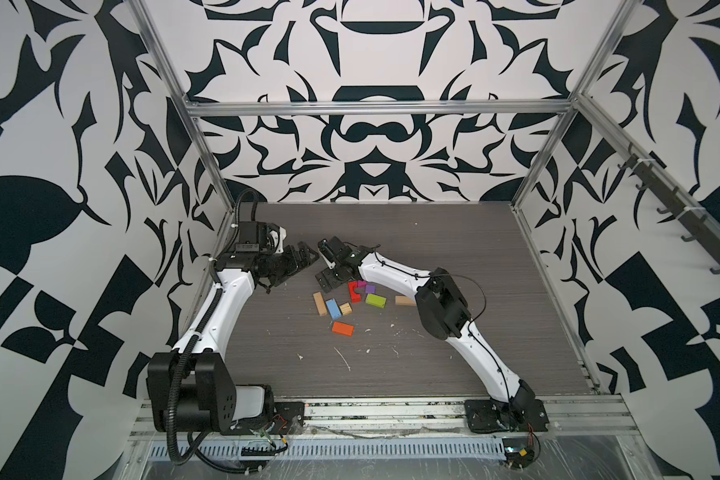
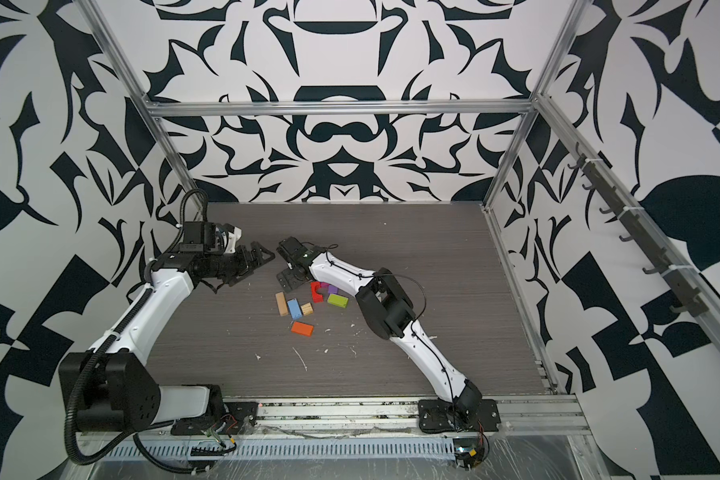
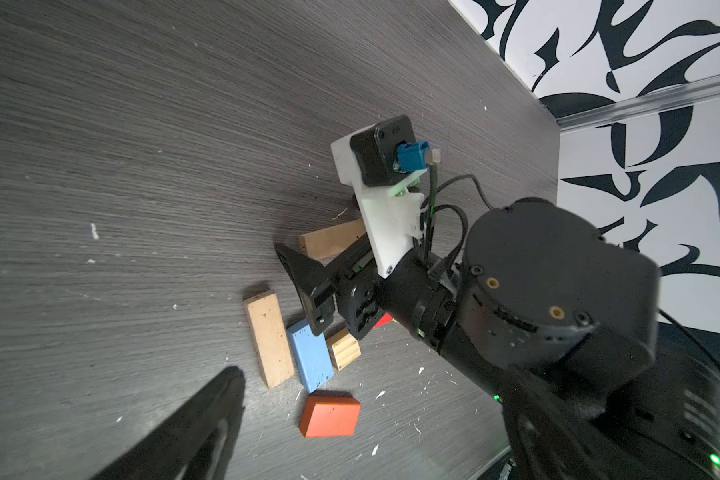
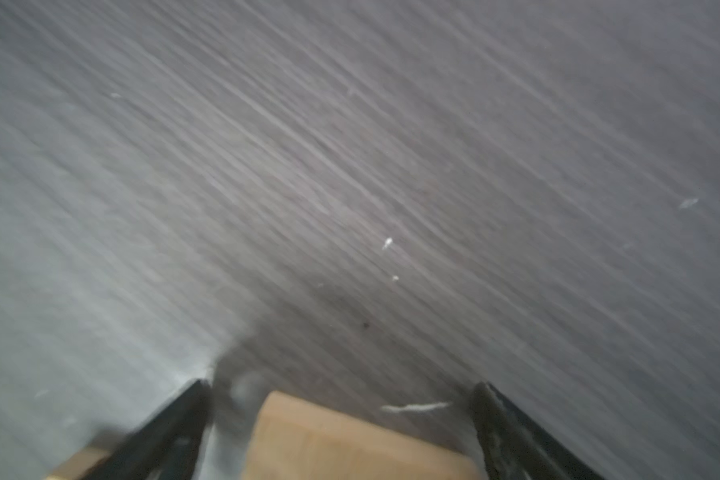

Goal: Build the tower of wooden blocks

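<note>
Bolted along the near edge of the table (image 1: pixel 454 257), the arm bases (image 1: pixel 192 395) are seen closest in both top views. Near the table's middle the pieces for the wood block tower (image 2: pixel 306 308) are scattered: an orange block (image 1: pixel 342 328), a blue block (image 1: pixel 333 308), a tan plank (image 1: pixel 319 304), a tan cube (image 1: pixel 345 308), a lime block (image 1: pixel 376 301), a red arch (image 1: pixel 353 291), a magenta piece (image 1: pixel 361 284) and a purple piece (image 1: pixel 370 288). Nothing is stacked, so the tower is judged not begun and every piece remains to be placed. The left hand (image 1: pixel 298 266) is held wide and empty toward the left edge; the right hand (image 2: pixel 285 264) is spread wide at the cluster's far end. From the left wrist, plank, blue block and cube are shown flat, side by side, with the orange block apart. From the right wrist, blurred, a tan piece (image 4: pixel 350 440) is seen between wide fingers (image 4: pixel 508 432), ungripped; which piece it is cannot be told.
</note>
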Tool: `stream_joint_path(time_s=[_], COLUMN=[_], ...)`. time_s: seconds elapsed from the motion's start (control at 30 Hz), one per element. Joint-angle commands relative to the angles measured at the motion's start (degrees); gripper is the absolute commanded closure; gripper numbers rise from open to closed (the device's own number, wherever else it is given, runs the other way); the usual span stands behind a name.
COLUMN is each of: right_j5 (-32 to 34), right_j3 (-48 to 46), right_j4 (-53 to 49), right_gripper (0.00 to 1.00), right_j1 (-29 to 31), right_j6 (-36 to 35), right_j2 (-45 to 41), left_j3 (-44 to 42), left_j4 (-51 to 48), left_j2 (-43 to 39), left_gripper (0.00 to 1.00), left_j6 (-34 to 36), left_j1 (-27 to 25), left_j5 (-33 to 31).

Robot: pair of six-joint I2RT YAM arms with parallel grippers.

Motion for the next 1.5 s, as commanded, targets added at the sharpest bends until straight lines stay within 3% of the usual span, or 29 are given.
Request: stream_joint_path(time_s=[0.0,0.4,0.97,1.27,1.47], right_j5=[1.93,7.79,9.31,9.62,9.35], right_j3=[2.14,1.86,-3.76,-5.06,-5.08], right_j4=[-1.78,-3.77,-6.64,-6.22,-5.5], right_gripper=[0.01,0.0,0.01,0.11,0.27], right_j1=[0.41,0.56,0.68,1.41,1.46], right_j6=[-0.28,3.99,13.9,14.17,13.65], right_j2=[-0.72,-2.76,-3.51,-5.61,-5.45], left_j3=[-1.21,-1.48,-1.42,-1.38,-1.49], left_j4=[0.16,0.29,0.32,0.37,0.34], left_j2=[-1.17,-1.15,-0.59,-0.42,-0.55], left_gripper=[0.01,0.01,0.01,0.01,0.01], left_j6=[-0.29,-0.43,-0.52,-0.63,-0.57], left_j1=[0.36,0.29,0.32,0.37,0.37], left_j5=[1.18,1.28,1.17,1.18,1.03])
